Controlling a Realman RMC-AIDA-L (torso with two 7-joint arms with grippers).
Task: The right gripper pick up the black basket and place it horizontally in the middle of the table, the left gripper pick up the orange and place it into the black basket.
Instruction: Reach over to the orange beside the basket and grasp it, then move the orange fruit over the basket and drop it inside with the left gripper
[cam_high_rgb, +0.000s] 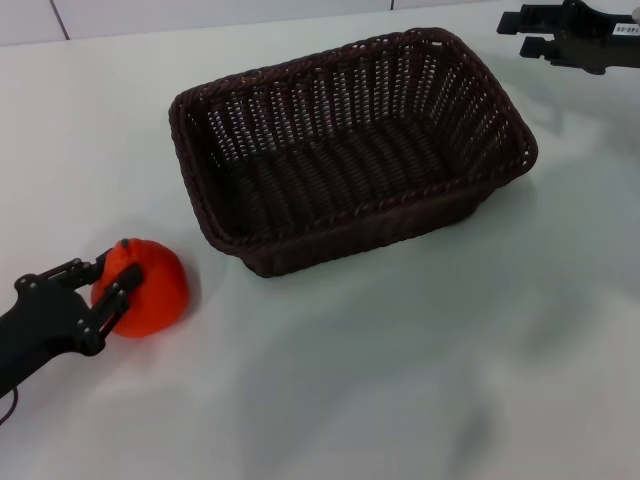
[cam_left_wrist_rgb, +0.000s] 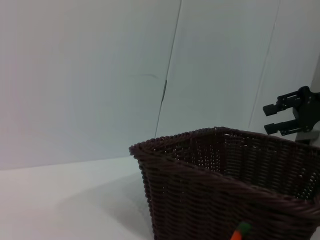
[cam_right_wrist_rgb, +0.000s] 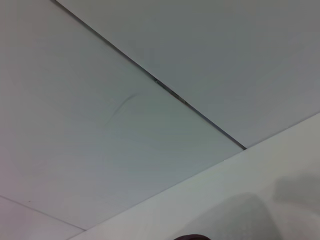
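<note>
Basket (cam_high_rgb: 350, 150): placed mid-counter (cam_high_rgb: 420, 380). Orange (cam_high_rgb: 150, 285): outside, gripped by left pincer (cam_high_rgb: 108, 290). Right pincer (cam_high_rgb: 535, 32): open, withdrawn far corner.

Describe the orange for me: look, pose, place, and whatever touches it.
The orange is small, bright and roundish, with a slightly peaked top and a tiny dark stem, upright on the white table. It lies off the basket's near left corner, apart from it. The left gripper has a finger on either side of it; lift-off isn't visible.
</note>
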